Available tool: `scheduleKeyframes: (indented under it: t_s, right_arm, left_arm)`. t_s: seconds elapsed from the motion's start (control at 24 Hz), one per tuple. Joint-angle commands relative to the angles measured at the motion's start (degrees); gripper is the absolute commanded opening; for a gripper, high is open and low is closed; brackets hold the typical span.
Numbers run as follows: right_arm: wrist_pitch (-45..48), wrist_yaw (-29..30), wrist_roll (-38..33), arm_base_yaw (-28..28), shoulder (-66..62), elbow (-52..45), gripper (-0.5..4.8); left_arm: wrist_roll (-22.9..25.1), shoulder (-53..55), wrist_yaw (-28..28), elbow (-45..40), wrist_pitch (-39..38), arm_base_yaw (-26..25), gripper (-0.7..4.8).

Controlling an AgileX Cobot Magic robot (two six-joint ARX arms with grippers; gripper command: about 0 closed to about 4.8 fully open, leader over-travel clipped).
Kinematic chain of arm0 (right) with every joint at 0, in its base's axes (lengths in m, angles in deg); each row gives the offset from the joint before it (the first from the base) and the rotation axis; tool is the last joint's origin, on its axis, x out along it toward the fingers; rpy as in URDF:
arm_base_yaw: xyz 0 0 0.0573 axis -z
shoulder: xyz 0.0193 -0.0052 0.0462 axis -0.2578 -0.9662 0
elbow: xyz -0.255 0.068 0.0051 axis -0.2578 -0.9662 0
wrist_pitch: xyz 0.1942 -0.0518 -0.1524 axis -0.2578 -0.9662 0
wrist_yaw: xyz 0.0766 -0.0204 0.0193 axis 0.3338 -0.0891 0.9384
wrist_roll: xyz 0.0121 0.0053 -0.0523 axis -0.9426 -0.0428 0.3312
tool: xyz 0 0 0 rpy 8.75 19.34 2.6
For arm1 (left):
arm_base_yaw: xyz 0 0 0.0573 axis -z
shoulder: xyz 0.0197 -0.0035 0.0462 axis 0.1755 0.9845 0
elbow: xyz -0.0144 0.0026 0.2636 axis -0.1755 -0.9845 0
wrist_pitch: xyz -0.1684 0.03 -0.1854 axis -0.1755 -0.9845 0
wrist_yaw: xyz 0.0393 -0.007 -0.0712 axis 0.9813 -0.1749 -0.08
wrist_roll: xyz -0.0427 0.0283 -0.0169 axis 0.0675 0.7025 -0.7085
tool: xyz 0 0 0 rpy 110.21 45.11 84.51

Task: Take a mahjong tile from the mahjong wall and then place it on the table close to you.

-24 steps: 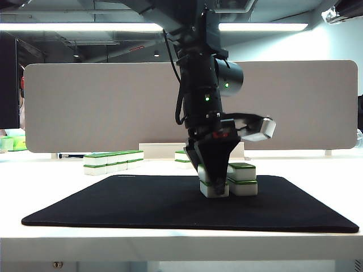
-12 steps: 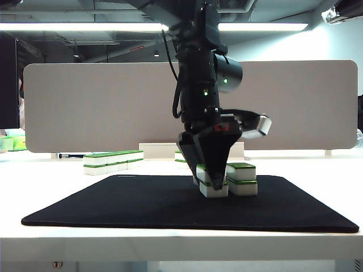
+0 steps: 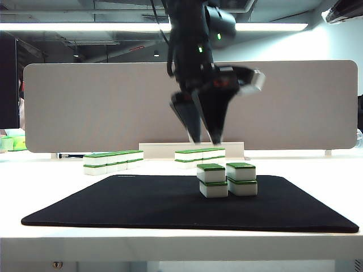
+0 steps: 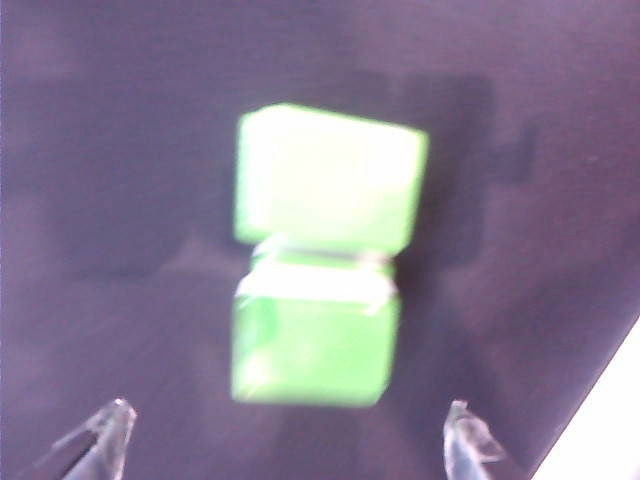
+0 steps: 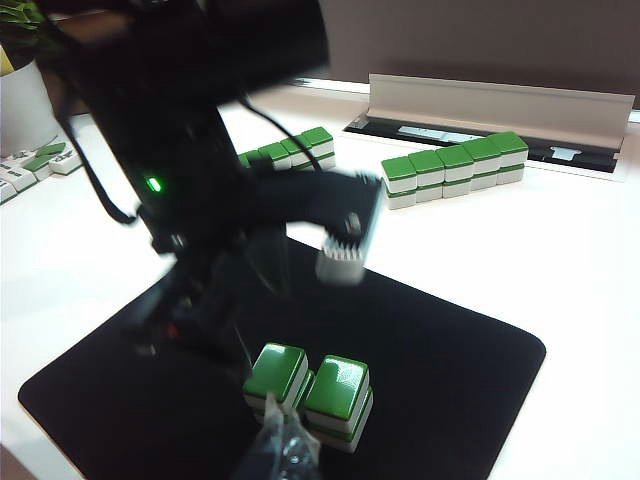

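An open-plan office or lab: a white worktop (image 3: 68,238) backed by a grey divider panel (image 3: 102,107), long ceiling strip lights (image 3: 79,26), exposed ceiling ducting above.

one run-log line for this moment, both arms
left gripper: jaws open, empty, above tile stacks | stacks: on black mat | right gripper: jaws shut, empty, away from stacks

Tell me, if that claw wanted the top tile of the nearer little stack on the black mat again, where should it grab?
Probably from straight above, where the open left gripper hangs. Pinch the top tile by its two free sides facing toward and away from the exterior camera: the neighbouring stack sits close beside it, leaving little room there.
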Motion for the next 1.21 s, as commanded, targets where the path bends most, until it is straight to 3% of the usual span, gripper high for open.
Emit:
scheduleKeyframes:
  t_s: [0.04,0.08,0.21,0.29,0.83,1.21]
  right_arm:
    - [0.9,-0.1,0.1,0.0,0.1,0.4,-0.01]
    - [0.9,-0.1,0.1,0.0,0.1,0.4,-0.01]
    - [0.9,-0.1,0.1,0.0,0.1,0.4,-0.01]
    - [0.9,-0.1,0.1,0.0,0.1,0.4,-0.01]
    - [0.5,0.0,0.1,0.0,0.1,0.4,-0.01]
    - [0.5,0.1,0.1,-0.1,0.0,0.4,-0.01]
  left_arm:
    - [-0.8,-4.0,9.1,0.2,-0.3,0.0,3.88]
    - [-0.8,-4.7,11.0,0.2,-0.3,0.0,3.62]
    - [-0.9,-8.3,20.1,0.2,-0.3,-0.1,1.31]
    - [-1.4,-10.6,23.1,0.2,-0.3,-0.2,0.64]
    - [-5.7,-22.4,25.3,0.3,-0.3,-3.3,0.48]
    - [-5.7,-24.5,25.6,0.6,-0.3,-2.6,0.49]
